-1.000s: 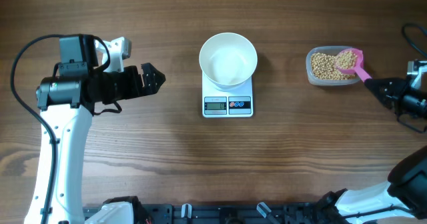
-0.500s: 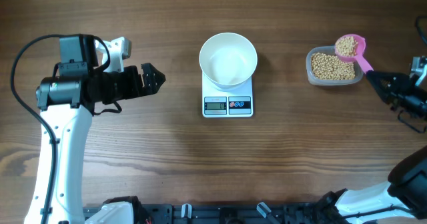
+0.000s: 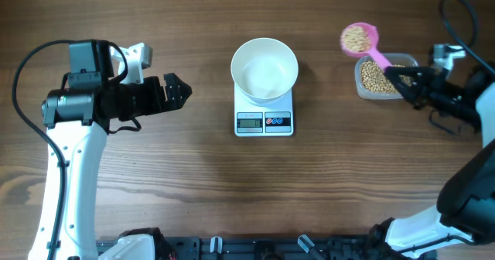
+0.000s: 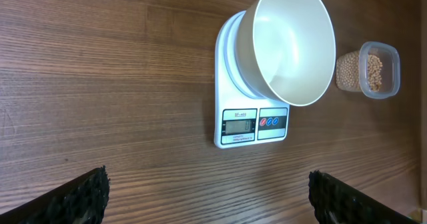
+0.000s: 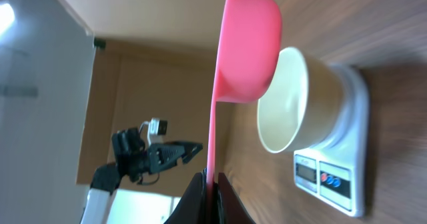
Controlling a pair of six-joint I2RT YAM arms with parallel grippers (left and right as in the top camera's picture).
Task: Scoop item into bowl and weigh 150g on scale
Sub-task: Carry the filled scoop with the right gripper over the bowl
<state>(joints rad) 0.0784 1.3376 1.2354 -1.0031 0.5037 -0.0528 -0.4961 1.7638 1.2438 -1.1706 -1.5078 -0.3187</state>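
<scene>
Right of the bowl [image 3: 264, 69] on its scale [image 3: 264, 121] | my right end effector [image 3: 393, 73] clamped on pink scoop [image 3: 377, 56] handle, beans [image 3: 356, 37] inside (heaped), beside clear tub [image 3: 379, 82] | left end effector [image 3: 176, 92] wide open, empty.

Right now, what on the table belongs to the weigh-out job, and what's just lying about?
In the job:
- beans, some in the pink scoop, the others in the clear tub
- right end effector, shut on the scoop handle
- white bowl, empty, on the scale

Lying about:
- no loose items
- left end effector, open, empty, left of the scale
</scene>
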